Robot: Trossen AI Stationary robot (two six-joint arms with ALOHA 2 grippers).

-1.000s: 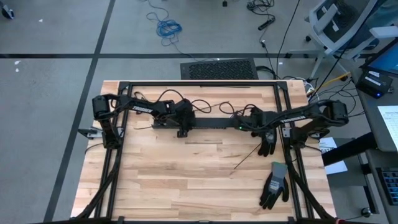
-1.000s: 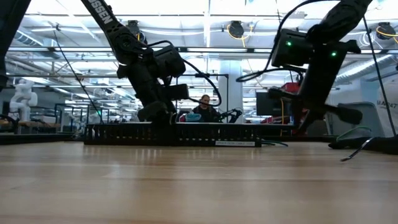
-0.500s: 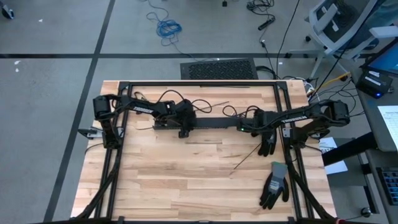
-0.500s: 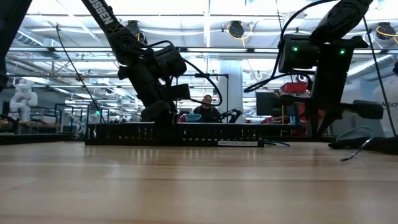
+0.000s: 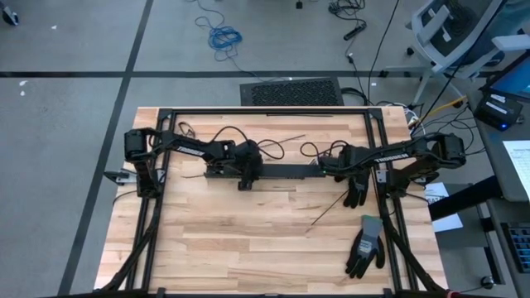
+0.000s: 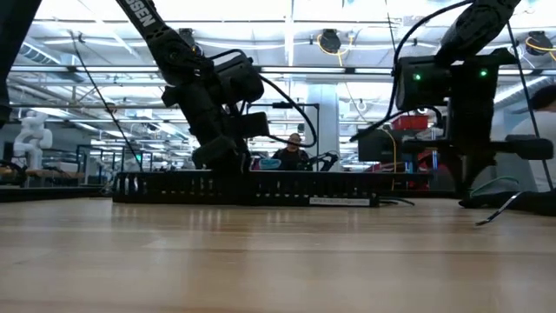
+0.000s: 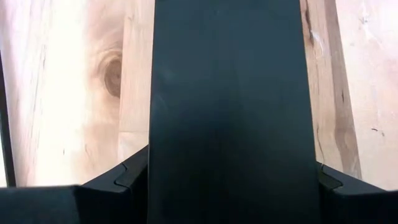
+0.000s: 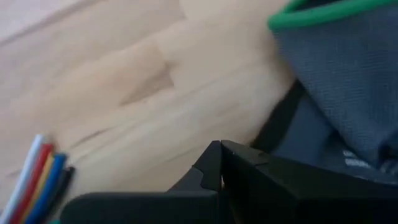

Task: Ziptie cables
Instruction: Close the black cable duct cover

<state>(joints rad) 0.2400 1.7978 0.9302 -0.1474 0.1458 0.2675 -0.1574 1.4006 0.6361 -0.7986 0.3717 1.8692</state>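
The cables (image 8: 37, 177) show clearly only in the right wrist view: white, red, yellow and blue wires side by side on the wood, close beside my right gripper. A long black panel (image 5: 281, 170) lies across the middle of the table and rests on the wood by its underside (image 6: 261, 198). My left gripper (image 5: 246, 172) is shut on it. My right gripper (image 5: 325, 170) hangs at the panel's right end, pointing down (image 6: 469, 187). Whether it touches the cables cannot be told. My left gripper holds the black panel (image 7: 230, 93) left of its middle, pinched across its width, with one finger (image 7: 127, 180) on each long edge. It comes from above, slanting down from the table's left. The panel stays flat on the table.
A black glove (image 5: 355, 192) lies just near-side of my right gripper, and a grey glove with a green cuff (image 5: 365, 246) lies farther toward the near right corner. A thin black strip (image 5: 327, 212) lies on the wood to the left of them. The arms' black cords loop behind the panel.
My left gripper has slid the black panel a little toward the table's near edge, still shut on it. My right gripper has turned from a tilt to nearer upright over the panel's right end.
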